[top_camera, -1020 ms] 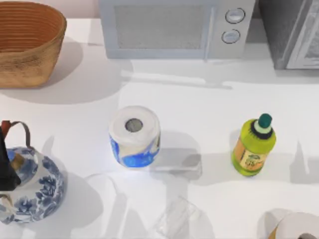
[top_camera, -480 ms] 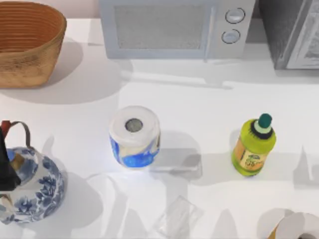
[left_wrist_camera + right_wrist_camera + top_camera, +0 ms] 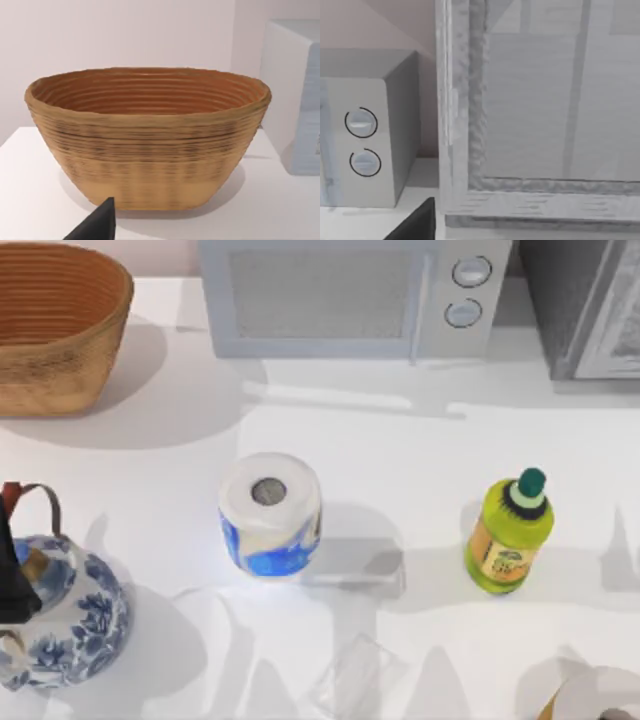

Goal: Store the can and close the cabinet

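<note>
**White table, cabinet ahead, can not yet in hand**

Nearest on the white table [image 3: 400, 450] stand a blue-patterned teapot [image 3: 60, 615], a paper roll [image 3: 270, 512] and a green bottle [image 3: 509, 532] whose label is unreadable. Farther back are the basket [image 3: 150, 135], microwave [image 3: 355, 295] and grey cabinet [image 3: 540, 110]. I can identify no can. The approach seems barely begun; next, locate it. Whether either gripper is apart or together, I cannot tell

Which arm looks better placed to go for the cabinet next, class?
Probably the right: its wrist view faces the cabinet beside the microwave. The left wrist view faces the basket on the table's left.
</note>
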Controlling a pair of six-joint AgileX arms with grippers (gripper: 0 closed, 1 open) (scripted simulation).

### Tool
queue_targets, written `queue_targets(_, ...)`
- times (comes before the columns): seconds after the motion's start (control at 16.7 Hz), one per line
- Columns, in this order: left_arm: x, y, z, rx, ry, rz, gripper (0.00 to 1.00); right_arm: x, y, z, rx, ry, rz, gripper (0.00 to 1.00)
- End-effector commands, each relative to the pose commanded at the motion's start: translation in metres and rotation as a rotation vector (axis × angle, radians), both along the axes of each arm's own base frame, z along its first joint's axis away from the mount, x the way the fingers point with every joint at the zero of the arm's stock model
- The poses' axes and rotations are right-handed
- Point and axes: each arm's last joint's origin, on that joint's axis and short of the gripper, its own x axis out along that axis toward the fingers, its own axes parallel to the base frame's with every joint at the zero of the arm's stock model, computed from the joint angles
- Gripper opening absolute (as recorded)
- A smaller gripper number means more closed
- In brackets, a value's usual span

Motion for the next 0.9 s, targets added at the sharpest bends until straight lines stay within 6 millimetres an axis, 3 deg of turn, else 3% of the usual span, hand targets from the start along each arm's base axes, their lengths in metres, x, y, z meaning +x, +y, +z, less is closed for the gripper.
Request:
queue_targets(0.18,0.000,0.000,0.000,0.000,0.000,0.000,1.00,0.018,-0.025,0.015,-0.009,-0.008,0.003,1.00)
queue_targets(0.42,0.000,0.000,0.000,0.000,0.000,0.000,1.00,0.043,-0.078,0.021,-0.018,-0.001,-0.001,1.00)
queue_targets(0.72,0.000,0.000,0.000,0.000,0.000,0.000,1.00,0.046,-0.151,-0.002,-0.018,0.021,-0.012,1.00)
queue_targets(0.9,0.000,0.000,0.000,0.000,0.000,0.000,1.00,0.036,-0.175,-0.020,0.000,0.037,-0.016,1.00)
